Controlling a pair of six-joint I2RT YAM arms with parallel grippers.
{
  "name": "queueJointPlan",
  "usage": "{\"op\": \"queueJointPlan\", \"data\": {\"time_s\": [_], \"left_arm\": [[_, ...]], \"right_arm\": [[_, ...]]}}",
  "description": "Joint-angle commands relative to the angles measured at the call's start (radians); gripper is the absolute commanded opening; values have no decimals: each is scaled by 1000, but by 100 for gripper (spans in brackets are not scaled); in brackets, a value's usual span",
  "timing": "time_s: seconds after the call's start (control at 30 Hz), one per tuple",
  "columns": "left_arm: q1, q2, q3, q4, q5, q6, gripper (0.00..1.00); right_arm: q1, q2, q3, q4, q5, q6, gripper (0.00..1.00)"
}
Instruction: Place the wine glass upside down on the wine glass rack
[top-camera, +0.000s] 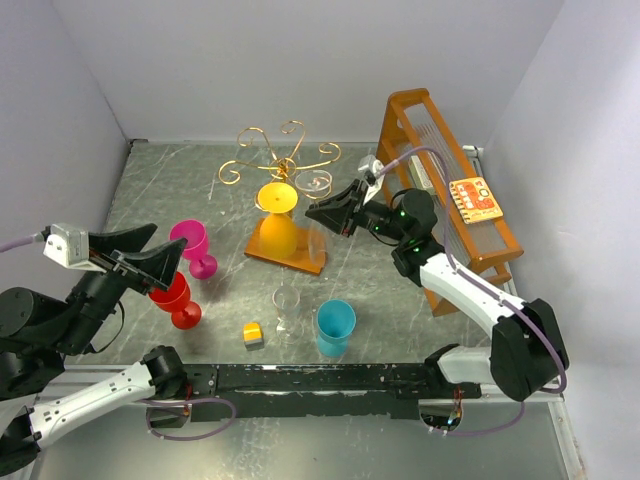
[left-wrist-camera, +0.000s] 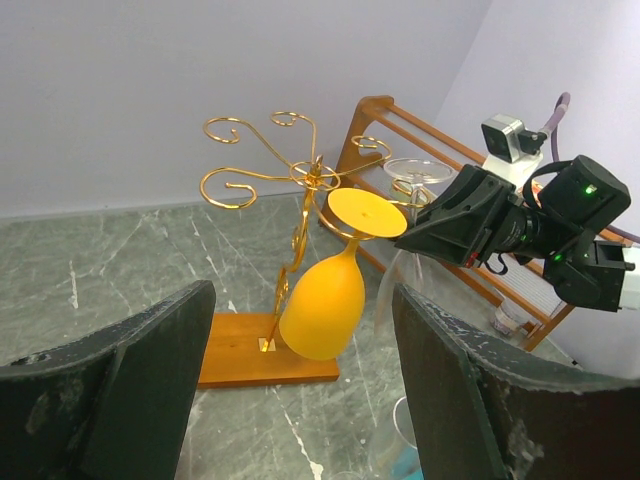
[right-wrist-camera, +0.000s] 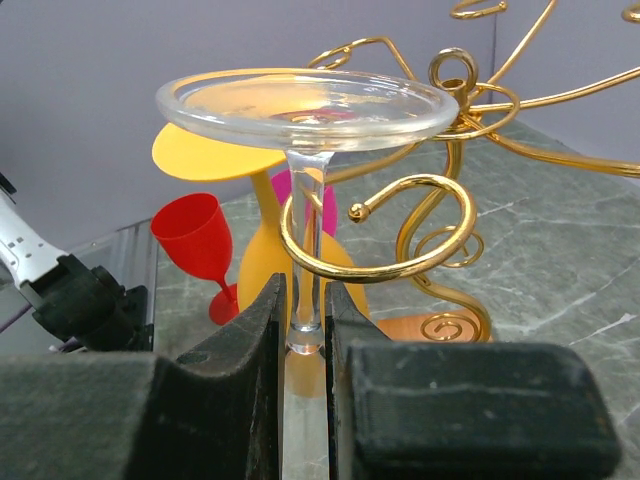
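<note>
My right gripper is clamped on the stem of the wine glass, which hangs upside down, foot up, at the right side of the rack. Room is tight there. One gold curl looks to ring the stem just above my fingertips, and the foot stands above that curl without touching it. The orange glass already hung on the rack is just to the left, its foot close to the wine glass's foot. Right of my right arm the frame runs along the right edge of the table. More bare table lies left of the rack and beyond it toward the far wall. My left gripper hangs spread wide, holding nothing, at the near left, with the pink glass and red glass just beside it. Nearer the front stand a second clear glass, a blue cup and a yellow block. The wine glass's bowl is hidden under my fingers in the wrist view, and from above it is only a faint blur over the rack's base. The glass is clear, with a wide flat foot and a thin stem.
</note>
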Motion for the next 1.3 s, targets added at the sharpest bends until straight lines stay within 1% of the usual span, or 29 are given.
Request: {"op": "queueJointPlan", "data": {"time_s": [0.0, 0.07, 0.27, 0.7, 0.9, 1.1, 1.27], "left_arm": [[-2, -10, -11, 3, -22, -1, 82], [-3, -8, -11, 6, -19, 0, 82], [-3, -4, -12, 8, -17, -1, 82], [-2, 5, -20, 34, -13, 8, 84], [-2, 38, -14, 51, 6, 23, 84], [-3, 54, -49, 61, 14, 6, 84], [-3, 78, -60, 78, 26, 6, 85]], "right_arm": [[-2, -37, -16, 53, 1, 10, 0], [-2, -44, -23, 47, 21, 3, 0], [-3, -85, -68, 66, 170, -8, 0], [-2, 2, -26, 14, 200, -47, 1], [-2, 22, -46, 40, 204, -45, 9], [-2, 29, -25, -5, 200, -59, 16], [-2, 15, -24, -37, 199, -44, 30]]}}
